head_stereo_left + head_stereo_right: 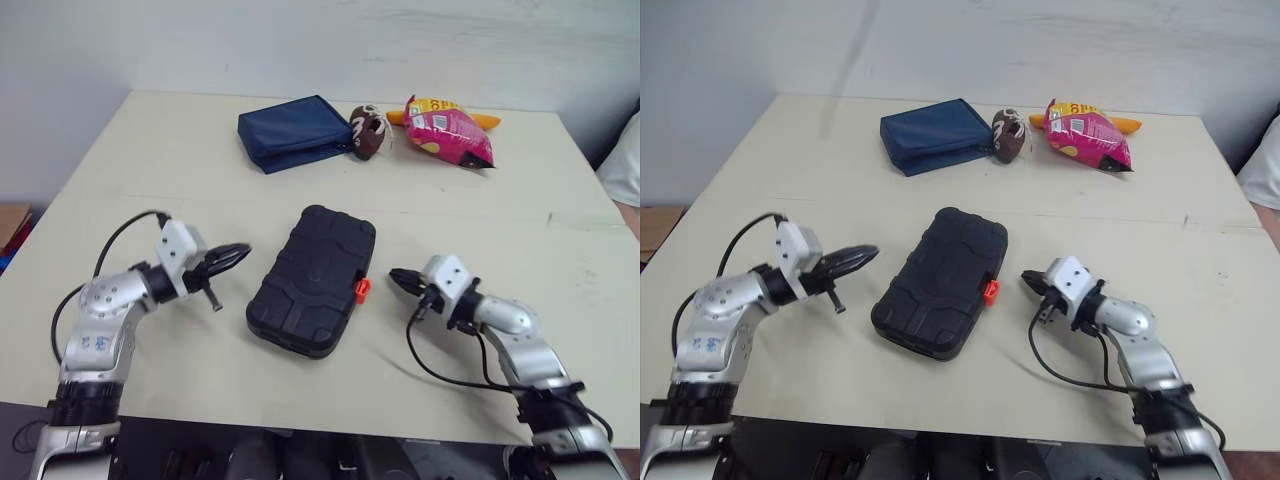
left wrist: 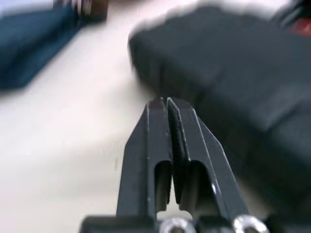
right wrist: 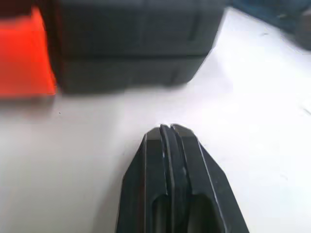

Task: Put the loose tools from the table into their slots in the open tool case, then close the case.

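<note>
Cream counter (image 1: 140, 160) is seen carrying the shut black tool case (image 1: 312, 280); left claw (image 1: 238, 254) and right claw (image 1: 397, 278) are pressed together, empty, flanking it without contact

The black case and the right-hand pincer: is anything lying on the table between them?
Nothing. Bare table runs from the right pincer to the case and its orange latch, as the right wrist view and both eye views show.

A black, ribbed plastic tool case (image 1: 313, 280) lies flat with its lid shut in the middle of the pale table (image 1: 150, 150). Its long side slants from near left to far right. A small orange latch (image 1: 362, 290) sits on its right edge.
</note>
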Robot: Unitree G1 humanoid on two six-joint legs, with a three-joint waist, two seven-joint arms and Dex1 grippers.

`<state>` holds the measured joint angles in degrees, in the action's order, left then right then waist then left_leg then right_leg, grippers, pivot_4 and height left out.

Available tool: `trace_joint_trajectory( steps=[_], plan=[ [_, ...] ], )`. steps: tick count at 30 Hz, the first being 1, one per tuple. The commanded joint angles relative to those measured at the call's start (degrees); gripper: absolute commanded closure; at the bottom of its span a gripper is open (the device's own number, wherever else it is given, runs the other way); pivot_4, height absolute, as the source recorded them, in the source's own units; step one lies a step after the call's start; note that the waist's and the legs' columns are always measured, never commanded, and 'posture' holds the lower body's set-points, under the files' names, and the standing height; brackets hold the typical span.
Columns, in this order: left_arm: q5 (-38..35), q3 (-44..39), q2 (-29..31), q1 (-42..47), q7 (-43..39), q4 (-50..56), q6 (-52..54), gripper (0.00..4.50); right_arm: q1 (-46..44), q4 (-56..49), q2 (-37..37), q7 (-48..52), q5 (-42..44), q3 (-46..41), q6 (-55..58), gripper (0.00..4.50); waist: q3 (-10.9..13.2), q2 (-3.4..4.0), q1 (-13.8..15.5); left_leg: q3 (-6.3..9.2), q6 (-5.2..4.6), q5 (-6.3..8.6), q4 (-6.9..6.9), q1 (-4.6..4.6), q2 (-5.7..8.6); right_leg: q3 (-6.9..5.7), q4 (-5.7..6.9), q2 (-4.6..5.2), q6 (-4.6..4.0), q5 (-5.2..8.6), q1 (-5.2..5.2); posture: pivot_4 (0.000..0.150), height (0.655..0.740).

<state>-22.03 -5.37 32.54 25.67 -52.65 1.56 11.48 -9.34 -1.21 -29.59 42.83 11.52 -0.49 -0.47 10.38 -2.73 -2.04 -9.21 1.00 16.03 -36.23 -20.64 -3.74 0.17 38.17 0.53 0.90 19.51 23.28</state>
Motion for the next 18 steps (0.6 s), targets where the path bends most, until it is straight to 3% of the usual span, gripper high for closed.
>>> trace_joint_trajectory(
  steps=[1, 4, 9, 18],
  plan=[
    [2.1, 8.7, -3.9, 8.8, -1.7, -1.6, 3.1, 4.41, 2.4, -11.7, 0.1, 1.2, 5.0, -0.1, 2.8, 4.5, 0.0, -0.01, 0.2, -0.01, 0.0, 0.0, -0.02, 0.01, -0.01, 0.02, -0.04, -0.04, 0.04, -0.02, -0.01, 0.15, 0.74],
    [8.5, 15.8, -5.2, 12.2, -4.7, -7.1, -0.9, 4.41, 2.5, -15.8, 0.6, 0.3, 4.7, 2.1, 6.4, 4.5, -0.1, 0.12, -0.7, -0.17, -0.02, -0.01, -0.02, 0.08, 0.01, 0.18, -0.07, -0.08, 0.14, -0.07, -0.03, 0.15, 0.74],
    [13.1, 21.8, -6.7, 15.7, -6.6, -12.3, 0.5, 4.41, 0.4, -17.8, 1.9, -1.8, 3.5, 3.2, 8.3, 4.5, -0.1, 0.11, -1.3, -0.31, 0.17, -0.19, 0.07, 0.0, -0.07, 0.27, 0.12, -0.17, 0.04, -0.01, 0.31, 0.15, 0.74],
    [13.9, 21.3, -6.0, 13.0, -6.5, -12.5, 4.2, 4.41, -1.9, -18.3, 0.9, -1.8, 0.4, 7.8, 13.8, 4.5, -0.1, 0.15, -1.2, -0.23, 0.22, -0.24, 0.05, 0.13, -0.06, 0.24, 0.31, -0.13, -0.09, 0.07, 0.2, 0.15, 0.74]
  ],
)
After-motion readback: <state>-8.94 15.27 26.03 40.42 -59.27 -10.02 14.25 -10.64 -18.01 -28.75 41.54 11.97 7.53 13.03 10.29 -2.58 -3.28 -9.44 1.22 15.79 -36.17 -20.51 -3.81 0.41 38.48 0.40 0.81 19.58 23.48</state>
